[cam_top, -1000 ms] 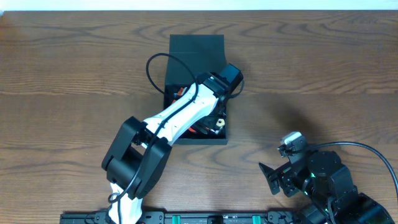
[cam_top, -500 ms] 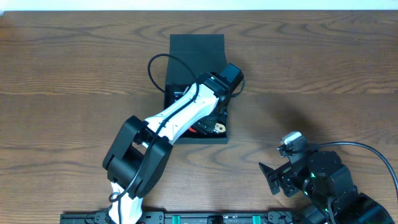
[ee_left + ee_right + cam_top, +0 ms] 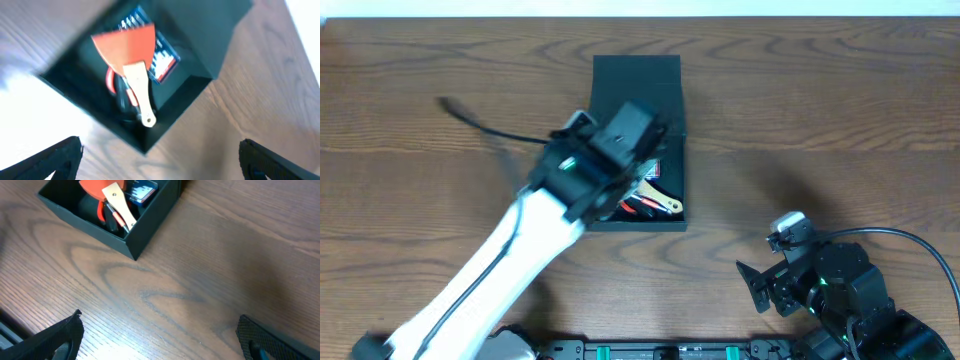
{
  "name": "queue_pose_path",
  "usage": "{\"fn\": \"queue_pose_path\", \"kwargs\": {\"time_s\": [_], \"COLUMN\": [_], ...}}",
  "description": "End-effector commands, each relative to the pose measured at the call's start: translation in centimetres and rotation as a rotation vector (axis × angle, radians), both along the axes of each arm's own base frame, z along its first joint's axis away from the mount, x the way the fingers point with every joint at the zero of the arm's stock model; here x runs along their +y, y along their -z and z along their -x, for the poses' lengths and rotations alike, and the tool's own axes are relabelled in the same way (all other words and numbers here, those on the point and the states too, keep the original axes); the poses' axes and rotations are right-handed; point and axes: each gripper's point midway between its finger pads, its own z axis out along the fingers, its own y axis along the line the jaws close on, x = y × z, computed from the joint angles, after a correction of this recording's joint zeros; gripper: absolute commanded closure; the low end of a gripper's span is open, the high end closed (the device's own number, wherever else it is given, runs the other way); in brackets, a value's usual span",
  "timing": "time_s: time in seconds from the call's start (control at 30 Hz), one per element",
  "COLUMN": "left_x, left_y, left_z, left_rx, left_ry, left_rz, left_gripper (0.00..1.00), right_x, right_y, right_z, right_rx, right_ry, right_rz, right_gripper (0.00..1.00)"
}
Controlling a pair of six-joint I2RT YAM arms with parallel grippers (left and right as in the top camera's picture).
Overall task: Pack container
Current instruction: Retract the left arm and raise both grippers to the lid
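Packing looks mostly done to me. The box (image 3: 172, 122) already holds a scraper (image 3: 131, 47), a flat orange blade on a pale wooden-looking handle, lying over a small blue case (image 3: 165, 62) and a red-handled tool (image 3: 110, 82). The lid (image 3: 215, 25) isn't folded shut yet, so that's probably what's left. The box is square, matte dark cardboard and sits just ahead of the left claw (image 3: 160, 162), whose fingers are spread wide and empty. The right claw (image 3: 162, 342) is spread and empty too, with the box well off ahead-left of it on the wood-grain table (image 3: 225, 280).
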Motion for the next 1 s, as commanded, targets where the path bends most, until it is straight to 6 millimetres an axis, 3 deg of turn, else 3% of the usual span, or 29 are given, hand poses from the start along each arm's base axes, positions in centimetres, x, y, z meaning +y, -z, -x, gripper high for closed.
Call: {"fn": "queue_pose_path", "kwargs": {"time_s": [0.0,0.17,0.27,0.57,0.83,0.97], "left_x": [2.9,4.5,5.6,9.7,10.2,10.3], "left_y": [-3.4,-7.0,-7.7,-6.0,-5.4,-5.7], "left_z": [1.1,3.0,4.4,9.0,9.6,9.1], "left_rx": [-0.135,-0.242,-0.253,-0.118,-0.082,-0.107], "left_ry": [0.158,0.167,0.166,0.235,0.240,0.225], "left_rz": [-0.131,-0.073,-0.066,-0.208,-0.233,-0.243], "left_gripper": [0.01,0.01,0.02,0.02,0.01,0.02], "right_x": [-0.2,-0.2,-0.2,-0.2,1.5,2.5], "right_y": [0.0,0.0,0.0,0.0,-1.3,-3.9], "right_z": [-0.1,-0.1,-0.1,-0.1,-0.3,-1.9], "right_rx": [-0.001,-0.001,-0.001,-0.002,-0.011,-0.121], "right_ry": [0.020,0.020,0.020,0.020,-0.010,-0.019], "right_rz": [-0.006,-0.006,-0.006,-0.007,-0.116,-0.180], "right_gripper": [0.01,0.01,0.01,0.01,0.01,0.01]}}
